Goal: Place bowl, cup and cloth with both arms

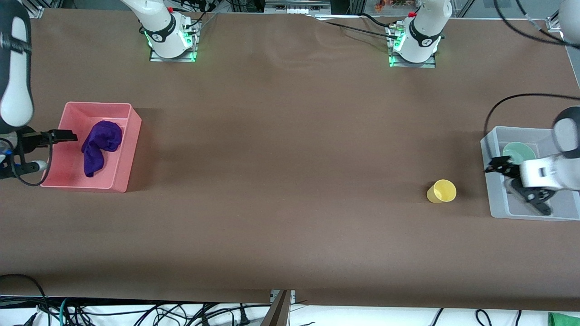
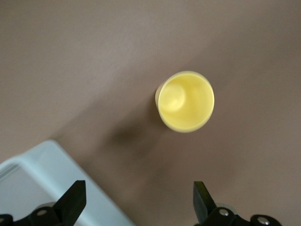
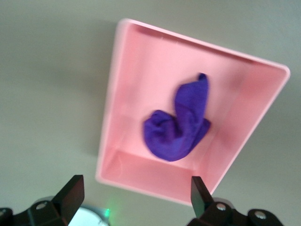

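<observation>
We see the small yellow plastic cup (image 1: 441,191) upright near the table's left-arm end | light, stiff, slick: we'd pinch its rim | left gripper (image 1: 516,179) spread empty over grey bin (image 1: 494,136) | right gripper (image 3: 136,197) spread empty over pink bin (image 1: 131,136)

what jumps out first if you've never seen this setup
A crumpled deep purple cloth lies in a pink plastic bin at the right arm's end, the open right gripper over it. A small yellow plastic cup stands alone on the brown table, beside a grey bin holding a mint-green bowl.
</observation>
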Controlling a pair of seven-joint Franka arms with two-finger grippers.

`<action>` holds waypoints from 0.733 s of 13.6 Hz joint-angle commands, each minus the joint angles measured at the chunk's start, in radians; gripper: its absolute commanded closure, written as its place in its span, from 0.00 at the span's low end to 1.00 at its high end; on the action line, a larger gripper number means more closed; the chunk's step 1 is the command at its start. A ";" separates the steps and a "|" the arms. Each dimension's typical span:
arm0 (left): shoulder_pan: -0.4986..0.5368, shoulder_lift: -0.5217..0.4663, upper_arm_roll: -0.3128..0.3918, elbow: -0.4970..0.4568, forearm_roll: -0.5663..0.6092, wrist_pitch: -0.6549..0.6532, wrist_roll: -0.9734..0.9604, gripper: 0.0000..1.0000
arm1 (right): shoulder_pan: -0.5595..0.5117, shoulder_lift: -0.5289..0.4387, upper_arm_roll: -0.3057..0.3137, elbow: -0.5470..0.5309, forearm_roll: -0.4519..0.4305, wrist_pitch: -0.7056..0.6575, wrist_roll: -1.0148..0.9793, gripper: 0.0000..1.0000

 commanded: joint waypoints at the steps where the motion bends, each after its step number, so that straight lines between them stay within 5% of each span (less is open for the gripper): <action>1: -0.025 0.071 0.011 0.022 -0.021 0.081 -0.085 0.01 | -0.006 0.006 0.086 0.175 -0.033 -0.143 0.008 0.00; 3: -0.026 0.106 0.008 0.016 -0.023 0.103 -0.180 0.07 | -0.006 -0.009 0.152 0.234 -0.049 -0.189 0.066 0.00; 5: -0.037 0.141 0.010 0.014 -0.081 0.104 -0.194 0.37 | -0.006 -0.043 0.201 0.230 -0.048 -0.198 0.251 0.00; 7: -0.037 0.180 0.010 0.010 -0.134 0.144 -0.198 0.53 | -0.006 -0.080 0.221 0.231 -0.051 -0.183 0.304 0.00; 9: -0.034 0.194 0.011 0.013 -0.164 0.144 -0.192 1.00 | -0.008 -0.112 0.223 0.219 -0.065 -0.136 0.306 0.00; 10: -0.031 0.191 0.010 0.013 -0.165 0.144 -0.183 1.00 | -0.009 -0.142 0.223 0.205 -0.072 -0.117 0.300 0.00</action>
